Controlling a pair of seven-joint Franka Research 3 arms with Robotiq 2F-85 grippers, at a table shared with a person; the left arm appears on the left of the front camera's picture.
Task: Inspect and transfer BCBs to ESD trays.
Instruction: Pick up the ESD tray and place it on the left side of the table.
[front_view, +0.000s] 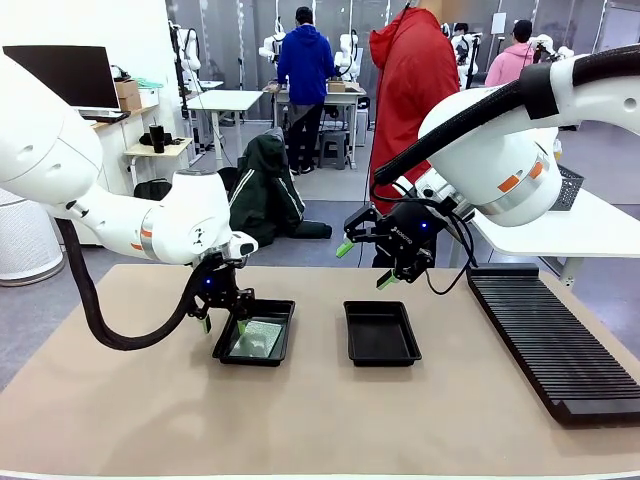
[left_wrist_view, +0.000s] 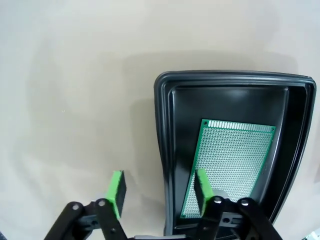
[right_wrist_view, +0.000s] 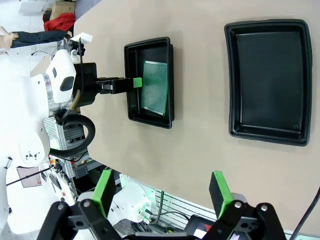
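Note:
Two black ESD trays lie on the tan table. The left tray (front_view: 283, 312) (left_wrist_view: 165, 150) (right_wrist_view: 131, 85) holds one green BCB (front_view: 258, 338) (left_wrist_view: 232, 160) (right_wrist_view: 154, 87) lying flat. My left gripper (front_view: 222, 318) (left_wrist_view: 160, 192) is low at that tray's left side. Its jaws stand apart astride the tray's wall, one pad (left_wrist_view: 117, 192) outside and the other (left_wrist_view: 202, 190) inside over the board's edge. The right tray (front_view: 380, 332) (right_wrist_view: 268, 80) is empty. My right gripper (front_view: 365, 262) (right_wrist_view: 162, 195) hangs open above and behind it, holding nothing.
A long black ribbed rack (front_view: 550, 335) runs along the table's right side. A grey wire basket (front_view: 570, 185) sits on a white table behind it. A person in a red jacket (front_view: 415, 70) stands at the far side. Bare tabletop lies in front of both trays.

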